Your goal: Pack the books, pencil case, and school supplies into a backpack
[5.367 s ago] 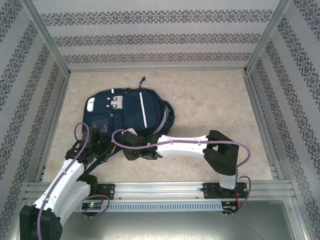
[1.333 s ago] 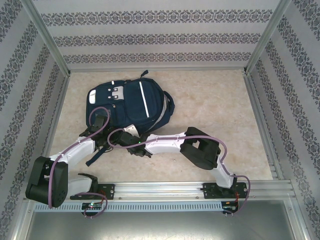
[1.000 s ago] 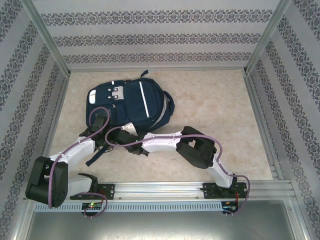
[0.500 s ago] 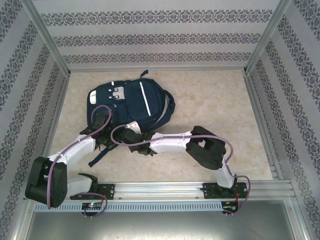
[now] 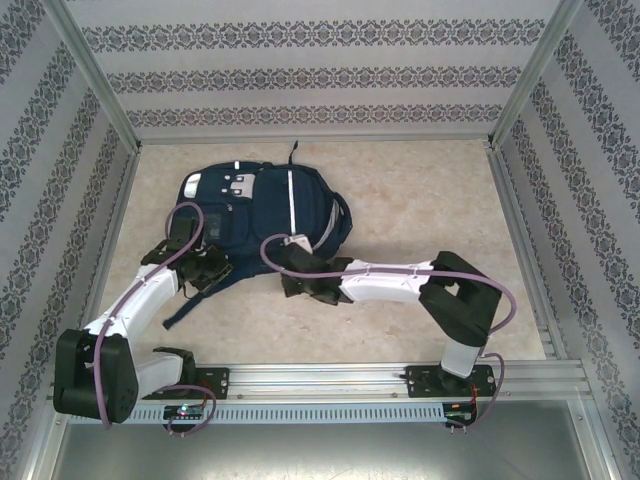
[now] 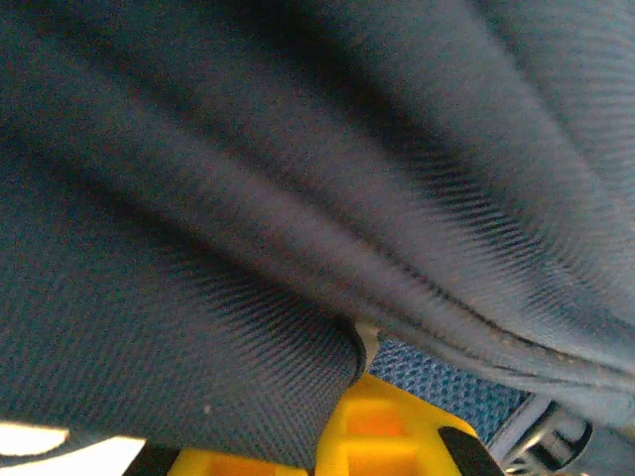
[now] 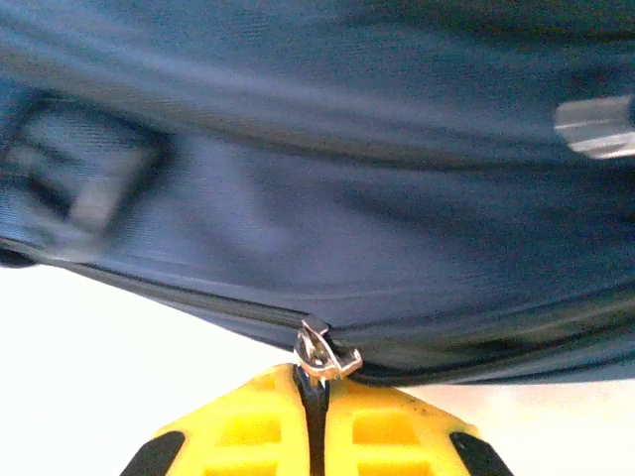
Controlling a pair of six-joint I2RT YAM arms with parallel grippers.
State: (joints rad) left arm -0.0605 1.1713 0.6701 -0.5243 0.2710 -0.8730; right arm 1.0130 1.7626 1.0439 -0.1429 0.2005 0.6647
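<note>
- The backpack lies flat on the pale worktop, left of centre and nearer the far wall, with its white stripe running away from the arms.
- A dark strap trails off its near-left corner toward the arm bases.
- Both arms reach in to the pack's near edge, the left at the near-left corner and the right at the middle.
- The right end effector has its yellow fingers pressed together, pinching the metal zipper pull on the zip line along the pack's lower edge.
- The left end effector is pressed together under a fold of navy fabric. The fold lies over its fingers, and I cannot tell whether cloth is caught between them.
- Blue mesh shows just beside that fold.
</note>
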